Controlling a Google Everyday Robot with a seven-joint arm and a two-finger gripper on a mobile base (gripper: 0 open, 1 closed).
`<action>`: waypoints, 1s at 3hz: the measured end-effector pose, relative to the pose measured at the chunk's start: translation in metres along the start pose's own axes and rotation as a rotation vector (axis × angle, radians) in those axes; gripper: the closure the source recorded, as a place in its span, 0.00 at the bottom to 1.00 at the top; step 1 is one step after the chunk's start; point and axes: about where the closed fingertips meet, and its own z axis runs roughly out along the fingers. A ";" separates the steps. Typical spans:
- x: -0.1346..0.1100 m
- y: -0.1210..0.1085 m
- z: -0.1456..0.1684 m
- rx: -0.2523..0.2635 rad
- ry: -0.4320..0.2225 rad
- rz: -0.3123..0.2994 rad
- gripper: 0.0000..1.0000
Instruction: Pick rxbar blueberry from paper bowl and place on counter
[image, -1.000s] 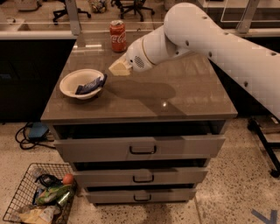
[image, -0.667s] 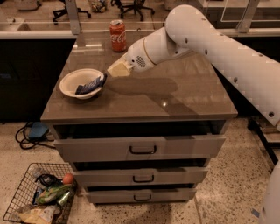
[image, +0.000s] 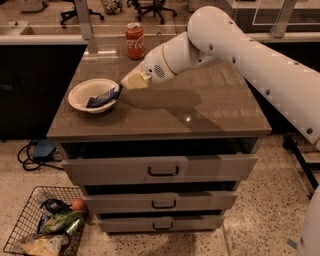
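Nearest me, low left on the floor: wire basket (image: 22, 216) holding wrappers and one orange round thing. Above it, three grey drawers (image: 210, 170) with black handles, the top one standing slightly out. Surface (image: 210, 115) glossy grey-brown, with the arm's shadow across the middle. Bowl (image: 75, 95) sits upright near the left front corner. Bar (image: 102, 97) lies inside it, slanted, its right end up on the bowl's right rim. Hand (image: 129, 81) is low at that same rim, its tip just beside or touching the bar's raised end; I cannot tell which, nor whether the hand is apart or together. White arm (image: 240, 45) comes in from my right. Red can (image: 134, 41) stands upright at the far edge, well apart from the bowl.
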 end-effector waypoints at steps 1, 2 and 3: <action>0.000 0.001 0.002 -0.004 0.001 -0.001 0.05; 0.000 0.002 0.004 -0.007 0.001 -0.001 0.00; -0.001 0.004 0.006 -0.012 0.000 -0.004 0.00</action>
